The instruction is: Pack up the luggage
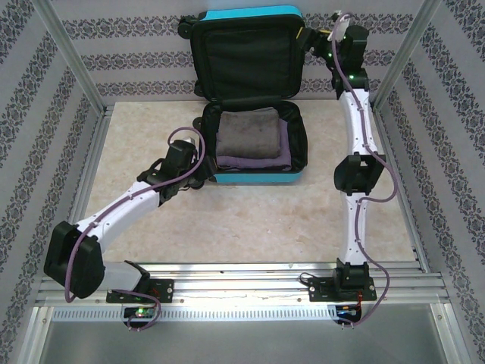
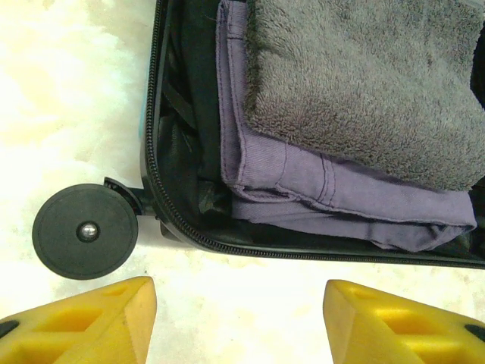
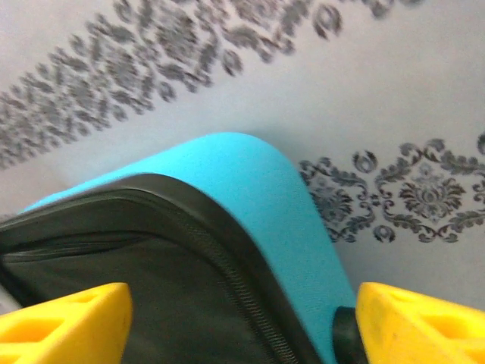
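The luggage (image 1: 254, 179), a turquoise hard-shell suitcase, lies open at the back of the table. Its black-lined lid (image 1: 246, 61) stands upright against the rear wall. In the base a folded grey towel (image 1: 248, 133) rests on a purple garment (image 1: 250, 161). My left gripper (image 1: 203, 177) hangs part open above the table at the base's front-left corner, near a black wheel (image 2: 85, 231), with bare table between its fingers (image 2: 241, 322). My right gripper (image 1: 309, 39) is open at the lid's top right corner; the turquoise shell (image 3: 280, 205) and zipper band lie between its spread fingers (image 3: 242, 326).
Patterned walls close in the back and both sides. Aluminium posts (image 1: 72, 57) stand at the rear corners and a metal rail (image 1: 242, 284) runs along the near edge. Bare beige table (image 1: 250, 224) stretches in front of the suitcase between the arms.
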Controlling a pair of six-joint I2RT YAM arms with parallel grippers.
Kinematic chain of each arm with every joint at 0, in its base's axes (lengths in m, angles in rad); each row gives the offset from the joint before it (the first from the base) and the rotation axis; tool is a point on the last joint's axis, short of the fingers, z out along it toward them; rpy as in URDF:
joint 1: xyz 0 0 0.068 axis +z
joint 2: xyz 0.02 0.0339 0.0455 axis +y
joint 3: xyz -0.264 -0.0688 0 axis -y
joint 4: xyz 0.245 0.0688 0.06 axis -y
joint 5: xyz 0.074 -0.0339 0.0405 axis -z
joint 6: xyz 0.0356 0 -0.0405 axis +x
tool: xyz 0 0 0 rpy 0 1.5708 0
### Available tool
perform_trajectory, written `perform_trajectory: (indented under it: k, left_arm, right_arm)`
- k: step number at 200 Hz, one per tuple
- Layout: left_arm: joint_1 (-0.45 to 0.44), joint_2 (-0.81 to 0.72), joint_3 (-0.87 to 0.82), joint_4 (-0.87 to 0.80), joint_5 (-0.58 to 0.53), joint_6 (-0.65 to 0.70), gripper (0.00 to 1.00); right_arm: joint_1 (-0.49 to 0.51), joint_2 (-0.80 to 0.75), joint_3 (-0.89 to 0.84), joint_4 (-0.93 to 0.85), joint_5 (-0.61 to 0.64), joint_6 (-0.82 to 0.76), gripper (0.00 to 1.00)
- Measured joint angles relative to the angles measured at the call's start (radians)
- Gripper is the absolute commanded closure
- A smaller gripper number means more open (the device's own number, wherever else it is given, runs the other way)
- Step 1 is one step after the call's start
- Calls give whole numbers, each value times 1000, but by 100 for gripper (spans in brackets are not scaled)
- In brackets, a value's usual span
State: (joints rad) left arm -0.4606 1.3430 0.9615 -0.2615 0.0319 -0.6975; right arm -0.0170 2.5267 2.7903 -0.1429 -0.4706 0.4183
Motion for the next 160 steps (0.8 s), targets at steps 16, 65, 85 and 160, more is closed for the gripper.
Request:
perform_trajectory:
  k: [16, 65, 85, 160]
  left_arm:
    - [-3, -13, 0, -13, -11, 0, 39]
    - [-3, -28, 0, -27, -19, 0, 40]
    - [-3, -28, 0, -38, -19, 0, 40]
    - [-3, -62, -2, -68, -43, 0, 40]
  right_arm:
    - [0, 55, 11, 52, 25, 15, 19]
    - [12, 117, 11, 139, 92, 21, 28]
    - [31, 117, 18, 157, 121, -9, 35]
    - [93, 104, 12, 169, 212, -180, 82]
